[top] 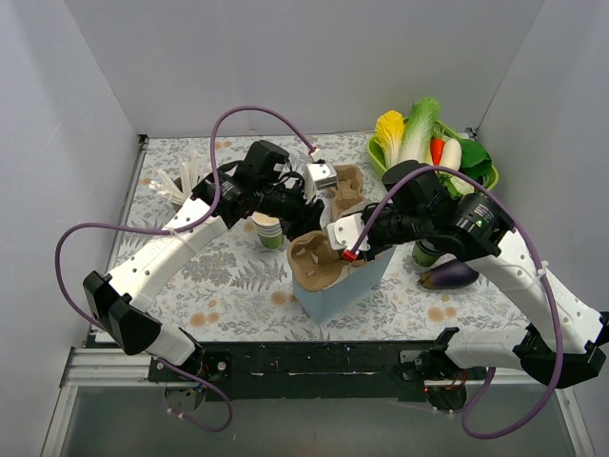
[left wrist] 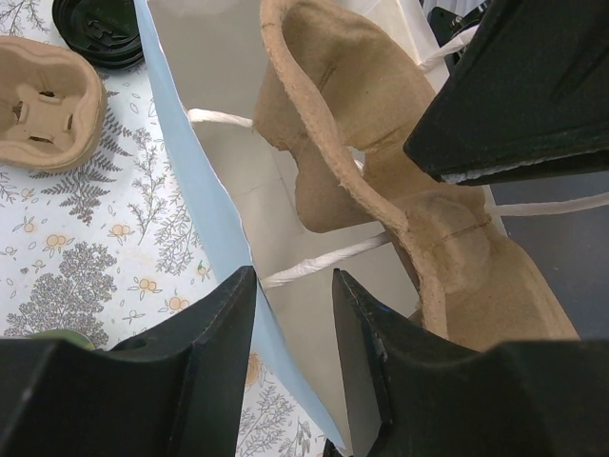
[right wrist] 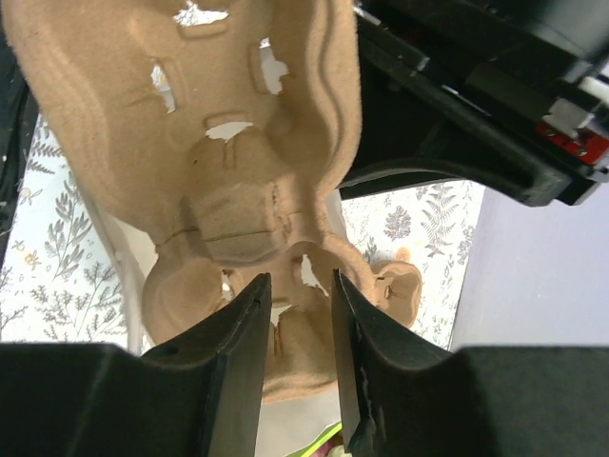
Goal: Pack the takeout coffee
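- At 6 o'clock the left gripper (left wrist: 293, 286) has its jaws apart, straddling the light blue bag (left wrist: 205, 219) wall.
- A cardboard cup carrier (left wrist: 381, 171) stands on edge inside the bag, from centre to 4 o'clock.
- A second carrier (left wrist: 48, 105) lies at 10 o'clock and a black lid (left wrist: 95, 29) at 11.

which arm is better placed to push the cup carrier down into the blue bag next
Probably right: the right pincer sits open at the cup carrier, which pokes out of the blue bag. The left pincer straddles the bag's wall, seemingly steadying it.
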Controlling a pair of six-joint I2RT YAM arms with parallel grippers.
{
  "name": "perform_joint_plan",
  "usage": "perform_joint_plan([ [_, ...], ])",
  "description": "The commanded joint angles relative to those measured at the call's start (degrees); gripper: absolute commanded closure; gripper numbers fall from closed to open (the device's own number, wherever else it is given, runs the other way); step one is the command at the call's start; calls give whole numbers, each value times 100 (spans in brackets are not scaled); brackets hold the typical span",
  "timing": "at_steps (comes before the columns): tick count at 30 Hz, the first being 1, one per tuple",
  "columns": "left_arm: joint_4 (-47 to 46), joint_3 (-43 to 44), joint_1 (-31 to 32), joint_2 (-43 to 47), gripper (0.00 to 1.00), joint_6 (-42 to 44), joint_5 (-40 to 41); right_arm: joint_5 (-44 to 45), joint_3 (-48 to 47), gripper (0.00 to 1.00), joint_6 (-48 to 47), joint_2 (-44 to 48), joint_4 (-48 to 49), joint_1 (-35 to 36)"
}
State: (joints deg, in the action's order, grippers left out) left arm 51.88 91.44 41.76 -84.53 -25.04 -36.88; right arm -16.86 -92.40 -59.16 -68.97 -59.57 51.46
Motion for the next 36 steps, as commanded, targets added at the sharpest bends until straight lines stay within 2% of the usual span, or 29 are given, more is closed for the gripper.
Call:
perform_joint_plan([
  [1, -29, -38, 8, 253, 62, 69, -135, -256, -208, 57, -193, 85, -414, -5],
  [10, 7, -21, 8, 244, 62, 60, -153, -519, 20, 42, -237, 129, -398, 4],
  [21, 33, 58, 8, 174, 62, -19, -196, -704, 442, 39, -149, 191, 59, 30],
  [30, 42, 102, 8, 95, 62, -36, -249, -739, 688, 42, -43, 261, 499, 66],
  [36, 51, 93, -10, 95, 62, -36, -240, -696, 741, 55, -122, 270, 525, 83],
])
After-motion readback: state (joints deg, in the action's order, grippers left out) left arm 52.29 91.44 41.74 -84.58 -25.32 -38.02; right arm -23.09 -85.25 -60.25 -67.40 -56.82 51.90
